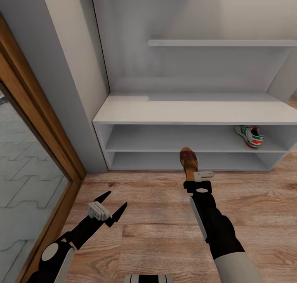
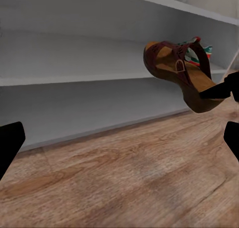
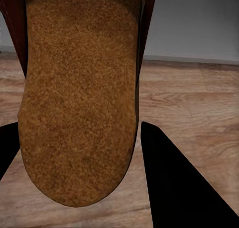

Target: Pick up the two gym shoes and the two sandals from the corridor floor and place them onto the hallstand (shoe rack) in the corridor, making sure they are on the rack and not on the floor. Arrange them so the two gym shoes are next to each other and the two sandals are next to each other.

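Right jaws grip a sandal (image 1: 188, 160); gym shoe (image 1: 250, 135) sits in hallstand (image 1: 173, 110).

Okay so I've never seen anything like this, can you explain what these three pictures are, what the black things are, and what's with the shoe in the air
It is a simulated two-armed robot tidying shoes. The large picture looks down from its head; the other two come from cameras at each wrist. The black pointed parts are its grasping tools. The left tool is open and holds nothing above the wooden floor. The right tool is shut on a brown sandal, held off the floor in front of the pale shoe rack. One gym shoe already sits on the rack's upper open shelf.
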